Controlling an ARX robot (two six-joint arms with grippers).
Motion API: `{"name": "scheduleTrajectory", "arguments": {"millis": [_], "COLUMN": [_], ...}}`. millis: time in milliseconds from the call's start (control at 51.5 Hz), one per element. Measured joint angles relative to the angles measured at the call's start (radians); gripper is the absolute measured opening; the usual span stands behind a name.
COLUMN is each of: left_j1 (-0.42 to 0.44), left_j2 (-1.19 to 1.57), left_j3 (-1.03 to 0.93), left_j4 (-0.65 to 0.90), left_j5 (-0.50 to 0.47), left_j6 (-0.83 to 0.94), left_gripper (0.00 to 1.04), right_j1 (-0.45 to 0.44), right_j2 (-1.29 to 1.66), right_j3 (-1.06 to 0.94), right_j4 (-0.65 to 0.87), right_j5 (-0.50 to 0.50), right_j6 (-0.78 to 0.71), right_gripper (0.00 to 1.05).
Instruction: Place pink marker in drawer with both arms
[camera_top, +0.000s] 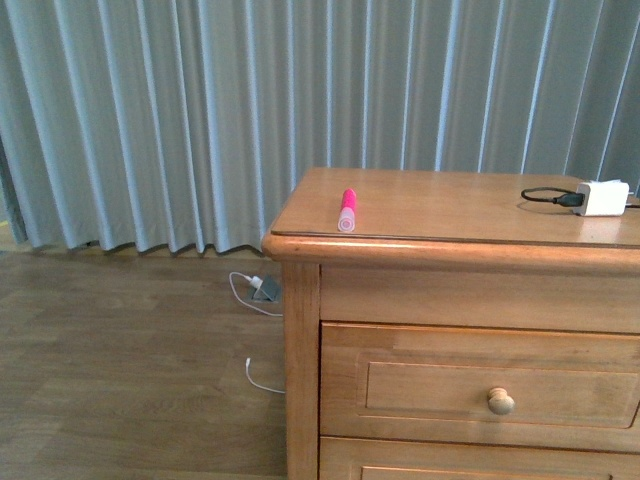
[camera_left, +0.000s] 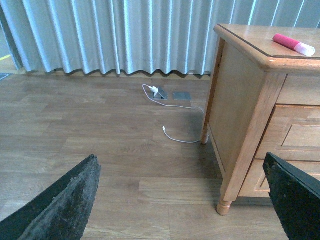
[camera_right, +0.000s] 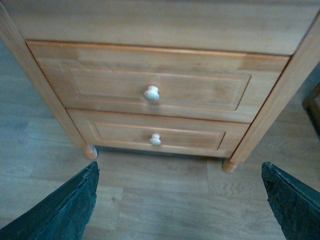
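Observation:
The pink marker (camera_top: 347, 210) lies on the wooden dresser top near its front left corner, pale cap toward me; it also shows in the left wrist view (camera_left: 293, 44). The drawer (camera_top: 480, 385) with its round pale knob (camera_top: 500, 401) is shut; the right wrist view shows it (camera_right: 155, 80) above a second shut drawer (camera_right: 157, 136). My left gripper (camera_left: 182, 200) is open and empty over the floor, left of the dresser. My right gripper (camera_right: 180, 200) is open and empty over the floor in front of the drawers. Neither arm shows in the front view.
A white charger block (camera_top: 602, 197) with a black cable lies on the dresser top at the right. A white cable (camera_left: 172, 135) and a small adapter (camera_left: 159, 93) lie on the wood floor by the curtain. The dresser's leg (camera_left: 223, 206) stands near my left gripper.

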Motion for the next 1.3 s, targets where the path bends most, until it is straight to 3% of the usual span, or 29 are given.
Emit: {"name": "scheduleTrajectory", "arguments": {"millis": [233,563,1302], "left_j1": [0.0,0.0,0.0], "left_j2": [0.0,0.0,0.0], "left_j3": [0.0,0.0,0.0], "left_j4": [0.0,0.0,0.0], "left_j5": [0.0,0.0,0.0], "left_j6": [0.0,0.0,0.0], "left_gripper": [0.99,0.99,0.99], "right_j1": [0.066,0.15,0.057], "right_j2": [0.503,0.9,1.258], "right_j3": [0.178,0.441,0.752], "right_j4": [0.135,0.253,0.301], "right_j5": [0.022,0.069,0.138], "right_j6": [0.054,0.088,0.102], "right_gripper": [0.96,0.96,0.96]}}
